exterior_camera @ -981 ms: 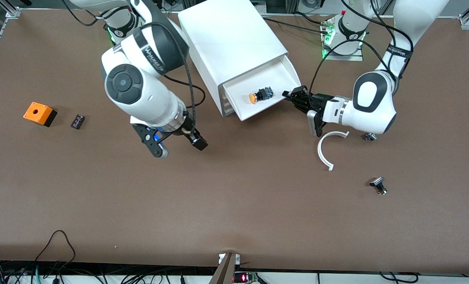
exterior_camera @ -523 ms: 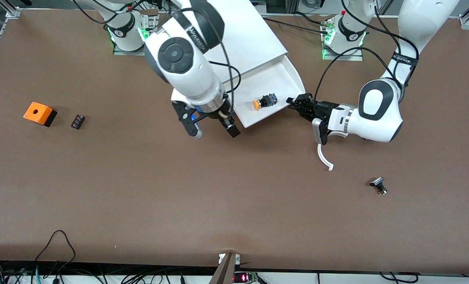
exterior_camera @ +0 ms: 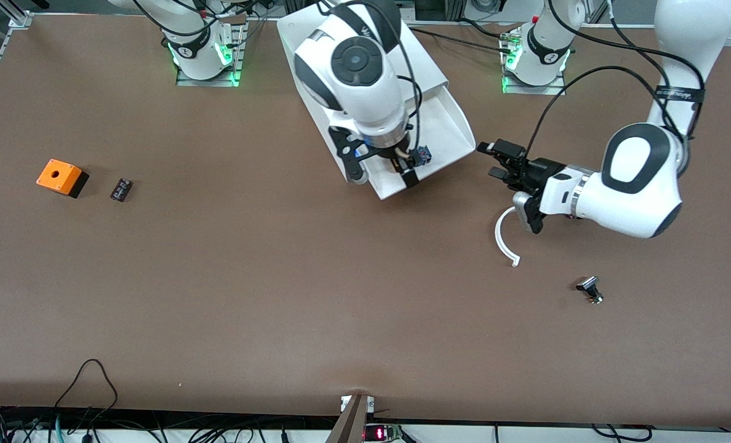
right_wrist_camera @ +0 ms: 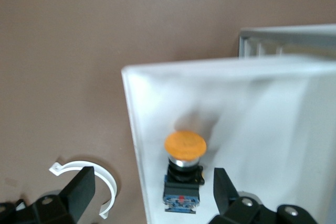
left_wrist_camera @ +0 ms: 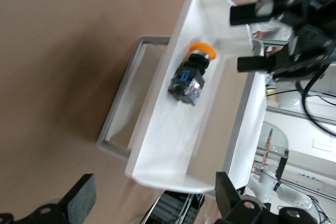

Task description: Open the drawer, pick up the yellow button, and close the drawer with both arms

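The white drawer [exterior_camera: 453,130] stands pulled out of the white cabinet [exterior_camera: 430,67]. The button lies in it; only its black-and-blue body [exterior_camera: 424,154] shows under the right arm. My right gripper [exterior_camera: 383,175] is open and hangs over the drawer. In the right wrist view the button [right_wrist_camera: 184,169], with its orange cap, lies between the right gripper's [right_wrist_camera: 152,190] fingers, untouched. My left gripper [exterior_camera: 492,161] is open and empty beside the drawer, toward the left arm's end. The left wrist view shows the button [left_wrist_camera: 190,74], the drawer [left_wrist_camera: 157,135] and the left gripper [left_wrist_camera: 155,203].
A white curved clip [exterior_camera: 504,237] lies on the table below the left gripper, also in the right wrist view [right_wrist_camera: 102,179]. A black-and-silver part [exterior_camera: 589,289] lies nearer the front camera. An orange box [exterior_camera: 61,177] and a small black part [exterior_camera: 120,189] lie toward the right arm's end.
The right arm has swung from over the bare table to over the drawer and now hides the button's cap. The left gripper has drawn away from the drawer's corner toward the left arm's end.
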`<action>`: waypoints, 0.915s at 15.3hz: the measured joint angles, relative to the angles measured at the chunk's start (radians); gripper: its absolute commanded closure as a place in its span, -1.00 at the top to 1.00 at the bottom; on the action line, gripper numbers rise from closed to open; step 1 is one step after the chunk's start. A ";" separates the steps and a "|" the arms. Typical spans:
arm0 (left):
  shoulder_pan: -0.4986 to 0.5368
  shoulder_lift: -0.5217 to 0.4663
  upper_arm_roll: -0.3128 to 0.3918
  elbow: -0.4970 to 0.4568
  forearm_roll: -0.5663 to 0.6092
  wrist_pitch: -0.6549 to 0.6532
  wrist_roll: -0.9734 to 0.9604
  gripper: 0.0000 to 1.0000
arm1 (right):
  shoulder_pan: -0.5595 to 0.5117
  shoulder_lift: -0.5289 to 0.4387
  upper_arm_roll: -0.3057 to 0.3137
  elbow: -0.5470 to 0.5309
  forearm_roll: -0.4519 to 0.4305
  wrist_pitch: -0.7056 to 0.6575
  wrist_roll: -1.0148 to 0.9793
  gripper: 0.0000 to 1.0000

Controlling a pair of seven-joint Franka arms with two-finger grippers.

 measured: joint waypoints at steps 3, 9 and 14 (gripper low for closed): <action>0.003 0.000 0.000 0.070 0.117 -0.029 -0.074 1.00 | 0.032 0.023 -0.001 0.000 -0.003 0.004 0.048 1.00; 0.009 0.000 0.001 0.164 0.252 -0.044 -0.148 1.00 | 0.054 0.055 -0.002 0.000 -0.005 0.014 0.073 -0.58; 0.012 0.000 -0.002 0.275 0.449 -0.058 -0.187 1.00 | 0.054 0.054 -0.008 0.015 -0.005 0.014 0.073 -1.00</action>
